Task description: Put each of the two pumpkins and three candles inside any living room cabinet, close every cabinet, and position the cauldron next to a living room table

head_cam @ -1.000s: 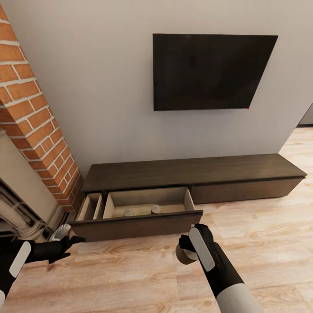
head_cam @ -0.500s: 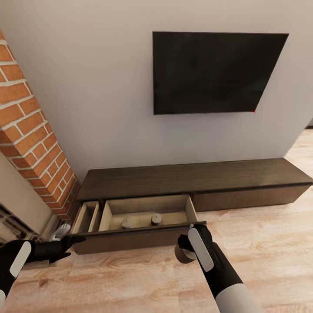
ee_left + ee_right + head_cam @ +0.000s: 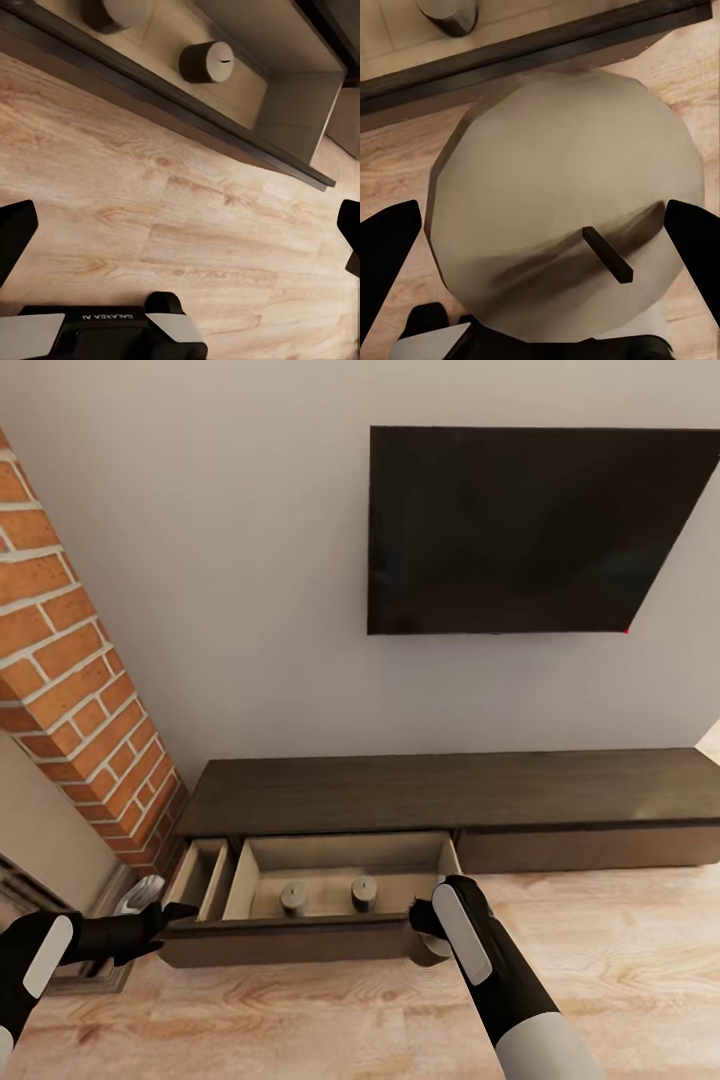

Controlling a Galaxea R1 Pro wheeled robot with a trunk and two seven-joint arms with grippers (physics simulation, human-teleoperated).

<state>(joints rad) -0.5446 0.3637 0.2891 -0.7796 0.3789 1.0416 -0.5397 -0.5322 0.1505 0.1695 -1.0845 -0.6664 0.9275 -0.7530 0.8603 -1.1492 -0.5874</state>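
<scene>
I'm closing in on the cabinet (image 3: 440,792), and the whole head view is shifting with me: against a second ago the TV (image 3: 530,530) on the wall is sitting larger and further right, and the brick column (image 3: 70,660) is sliding out to the left. The open drawer (image 3: 340,875) is now lying right in front of my arms rather than well ahead of them.

My right gripper (image 3: 544,225) is grasping a candle (image 3: 562,217), fingers pressed against its two sides, the flat round top with its short dark wick facing the wrist camera. In the head view that gripper (image 3: 432,945) is now hanging at the right end of the drawer's dark front edge, where half a second ago it already was.

Two more candles are standing upright inside the pale drawer, side by side but apart: the left one (image 3: 293,897) and the right one (image 3: 364,892). They are keeping the same spots in the drawer as before. The left wrist view is catching both of them (image 3: 208,61) just beyond the drawer front.

My left gripper (image 3: 165,912) is released, fingers spread wide and holding nothing, hovering over the floor near the drawer's left end, next to a narrow side compartment (image 3: 200,875).
</scene>
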